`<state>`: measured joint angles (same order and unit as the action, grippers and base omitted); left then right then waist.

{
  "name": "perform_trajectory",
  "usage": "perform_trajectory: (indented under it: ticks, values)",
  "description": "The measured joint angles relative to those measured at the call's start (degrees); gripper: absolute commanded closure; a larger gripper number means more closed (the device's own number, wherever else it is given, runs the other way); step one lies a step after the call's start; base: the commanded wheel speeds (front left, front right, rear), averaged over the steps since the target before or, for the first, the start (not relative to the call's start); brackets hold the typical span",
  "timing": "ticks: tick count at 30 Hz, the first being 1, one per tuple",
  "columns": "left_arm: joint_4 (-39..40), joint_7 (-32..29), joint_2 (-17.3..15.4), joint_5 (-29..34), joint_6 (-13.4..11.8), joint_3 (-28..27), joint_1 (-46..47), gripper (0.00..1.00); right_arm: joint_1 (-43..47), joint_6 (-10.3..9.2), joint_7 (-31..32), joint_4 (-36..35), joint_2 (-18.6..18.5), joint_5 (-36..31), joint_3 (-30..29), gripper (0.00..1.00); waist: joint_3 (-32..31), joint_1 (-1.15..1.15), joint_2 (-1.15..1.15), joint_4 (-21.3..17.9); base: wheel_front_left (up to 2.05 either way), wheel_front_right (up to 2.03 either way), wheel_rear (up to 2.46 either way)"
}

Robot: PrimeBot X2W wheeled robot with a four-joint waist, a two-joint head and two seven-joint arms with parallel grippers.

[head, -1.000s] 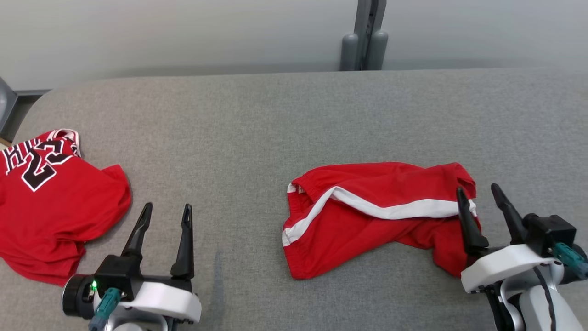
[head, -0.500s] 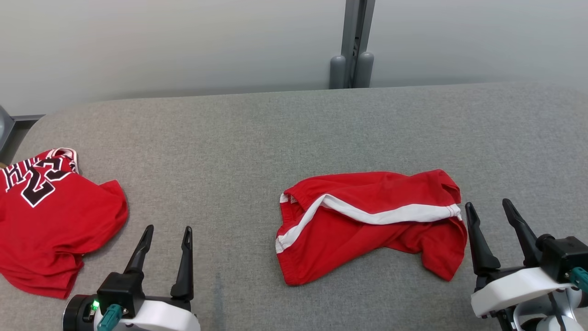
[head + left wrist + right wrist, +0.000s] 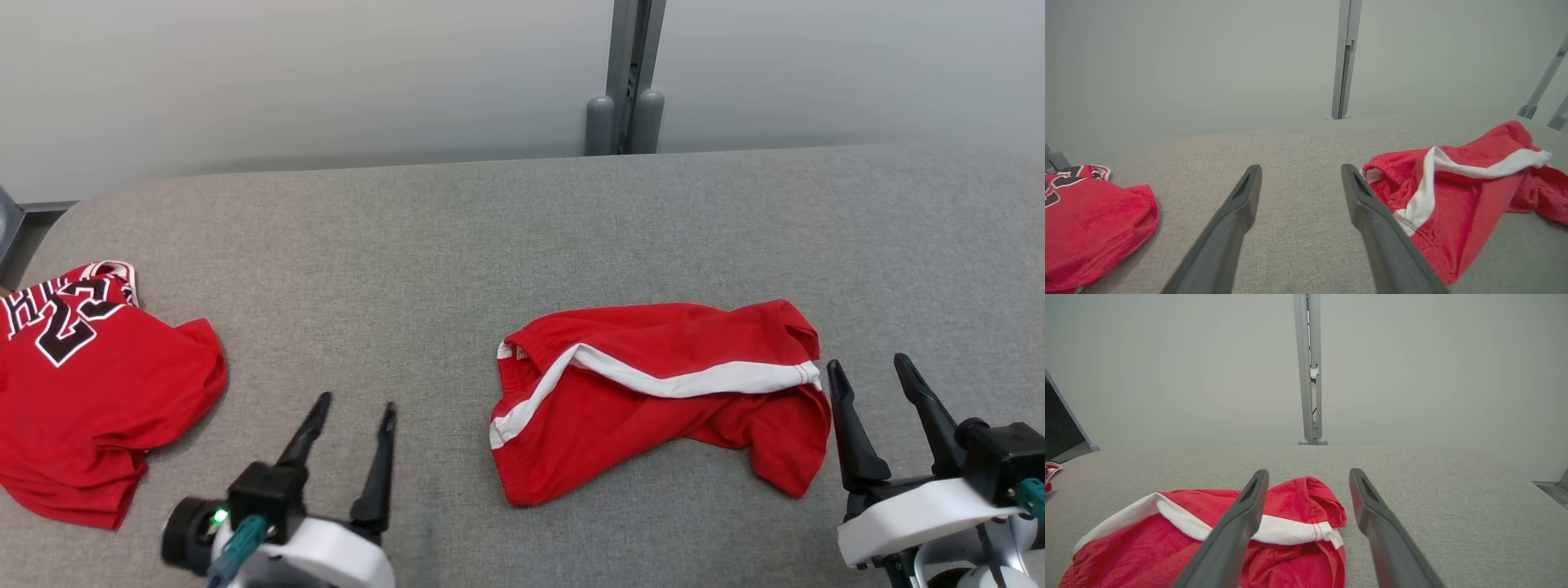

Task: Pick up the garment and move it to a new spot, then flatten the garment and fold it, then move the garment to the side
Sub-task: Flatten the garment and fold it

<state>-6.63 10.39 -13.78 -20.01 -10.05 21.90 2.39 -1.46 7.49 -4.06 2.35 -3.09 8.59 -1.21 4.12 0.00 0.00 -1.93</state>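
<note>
The red shorts (image 3: 653,400) lie crumpled right of centre on the grey desk (image 3: 490,245), left hand (image 3: 357,401) and right hand (image 3: 867,361) both spread and empty, so flattening seems in hand: next, each must pinch an end, the right one still well above the desk, not touching the shorts.

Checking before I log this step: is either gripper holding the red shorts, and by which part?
Nothing is held. The left gripper and right gripper are open and empty; the red shorts lie loose on the table.
</note>
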Motion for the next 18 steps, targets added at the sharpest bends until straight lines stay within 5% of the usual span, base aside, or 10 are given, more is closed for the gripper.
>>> perform_trajectory:
  ticks: [9,18]
  values:
    - [-3.48,-8.76,2.78,-1.22,6.86,7.04,7.64,0.0,-0.74,0.0,0.02,-0.21,0.19,0.13,1.29,0.0,2.09,0.0,0.0,-0.97,0.0,0.0,0.0]
    - [-12.2,-11.88,5.11,-2.9,8.65,8.8,10.27,0.0,-1.33,0.0,-0.34,0.31,0.23,0.98,1.68,0.0,4.6,0.0,0.0,-3.99,0.0,0.0,0.0]
